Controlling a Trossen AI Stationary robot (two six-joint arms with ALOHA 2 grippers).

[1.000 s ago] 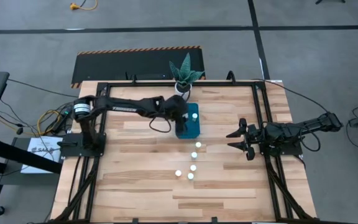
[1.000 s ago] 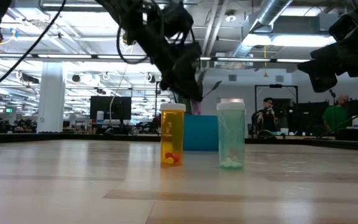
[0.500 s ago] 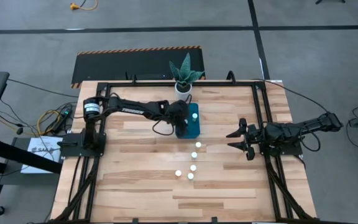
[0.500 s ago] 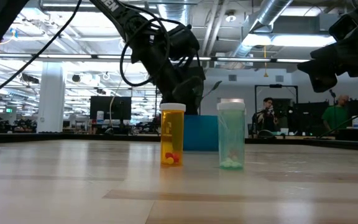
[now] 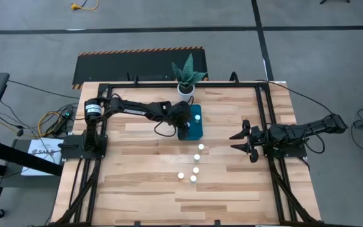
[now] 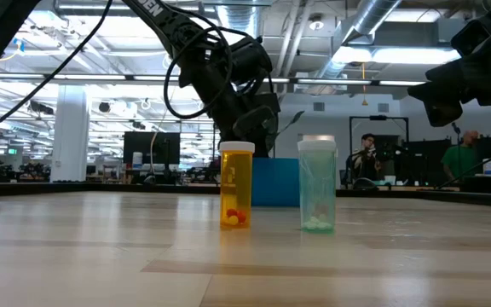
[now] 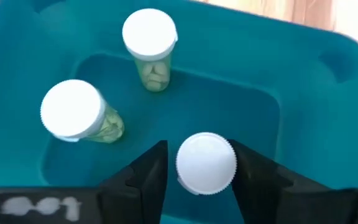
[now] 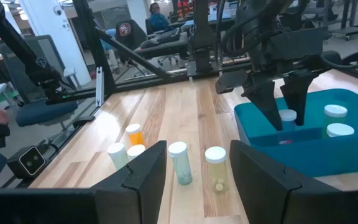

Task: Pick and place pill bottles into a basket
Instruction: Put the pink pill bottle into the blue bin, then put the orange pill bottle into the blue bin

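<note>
Left gripper [image 7: 196, 168] has just let go of white-capped pill bottle [image 7: 206, 163] upright between its fingers, teal rectangular plastic basket [image 7: 303, 93] directly below; you released here. Right gripper [image 5: 243, 142] part open, idle.

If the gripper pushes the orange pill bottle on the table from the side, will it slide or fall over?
The orange pill bottle stands upright, taller than it is wide, so a push near its cap would probably tip it. It holds only a few pills at the bottom, so it is likely light and would slide easily if pushed low. Lying down, its round body would probably roll on the table.
</note>
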